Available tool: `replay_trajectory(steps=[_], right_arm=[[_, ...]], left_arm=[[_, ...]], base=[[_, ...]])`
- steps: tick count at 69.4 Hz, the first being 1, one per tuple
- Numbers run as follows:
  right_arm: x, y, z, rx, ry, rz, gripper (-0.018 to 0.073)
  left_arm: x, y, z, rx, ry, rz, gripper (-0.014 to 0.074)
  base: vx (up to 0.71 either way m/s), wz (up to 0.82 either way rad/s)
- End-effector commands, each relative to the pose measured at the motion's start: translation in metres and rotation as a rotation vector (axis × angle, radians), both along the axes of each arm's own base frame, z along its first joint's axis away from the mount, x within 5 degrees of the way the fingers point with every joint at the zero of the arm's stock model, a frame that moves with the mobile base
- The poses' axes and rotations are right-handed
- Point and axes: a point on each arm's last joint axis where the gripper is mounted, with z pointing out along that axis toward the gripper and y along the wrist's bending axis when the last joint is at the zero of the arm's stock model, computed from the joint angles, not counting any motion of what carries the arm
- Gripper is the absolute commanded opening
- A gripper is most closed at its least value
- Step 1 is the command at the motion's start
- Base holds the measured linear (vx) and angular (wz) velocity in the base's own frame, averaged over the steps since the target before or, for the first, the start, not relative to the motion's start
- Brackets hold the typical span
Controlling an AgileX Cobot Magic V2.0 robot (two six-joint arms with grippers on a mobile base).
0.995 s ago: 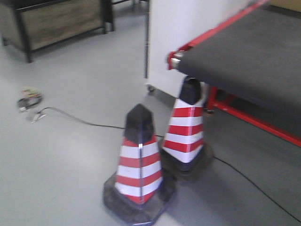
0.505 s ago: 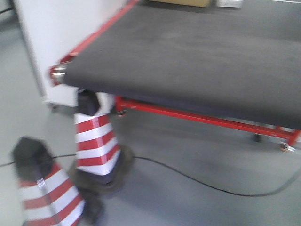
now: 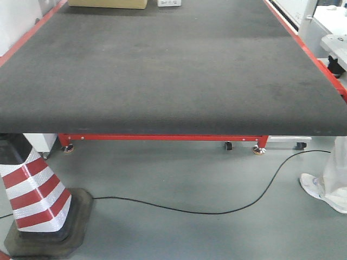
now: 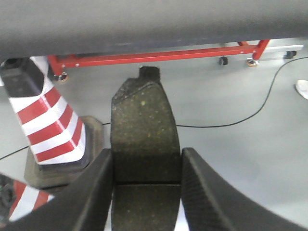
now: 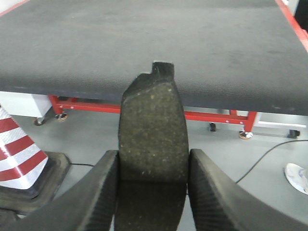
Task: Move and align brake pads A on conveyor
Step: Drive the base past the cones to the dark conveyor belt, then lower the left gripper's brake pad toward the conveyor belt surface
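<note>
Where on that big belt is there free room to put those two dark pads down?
Nearly the whole conveyor is bare, between its two red edge stripes, right up to the near edge. Only the far end holds a cardboard box. Below, a traffic cone and cable crowd the floor.

The conveyor (image 3: 173, 65) fills the upper half of the view, its dark, rough belt running away between red edge stripes (image 3: 295, 32). Under its front lip runs a red frame rail (image 3: 162, 137) on small casters (image 3: 259, 150). At lower left a red-and-white striped cone (image 3: 32, 195) stands on a black base, its dark tip under the belt's corner. A black cable (image 3: 217, 211) curves across the grey floor (image 3: 162, 173). A cardboard box (image 3: 107, 3) sits at the far end.
</note>
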Motion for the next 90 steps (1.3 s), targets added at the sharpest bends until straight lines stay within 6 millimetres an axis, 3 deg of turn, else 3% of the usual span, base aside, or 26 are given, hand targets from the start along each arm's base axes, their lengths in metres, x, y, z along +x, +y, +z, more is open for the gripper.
replay_trajectory(steps=[1,45,90], right_arm=[[0.0026,0.0000,0.0173,0.005,-0.120,-0.001,-0.0007],[0.0026,0.0000,0.0173,0.005,-0.120,-0.001,-0.0007],[0.0026,0.0000,0.0173,0.005,-0.120,-0.001,-0.0007]], left_arm=[[0.0042,-0.0006,0.0155,-0.024,-0.106,0.007,-0.0006],[0.0042,-0.0006,0.0155,-0.024,-0.106,0.007,-0.0006],[0.0042,-0.0006,0.0155,-0.024,-0.106,0.007,-0.0006]], base=[[0.04,-0.15],[0.09,-0.08],[0.32,0.01]])
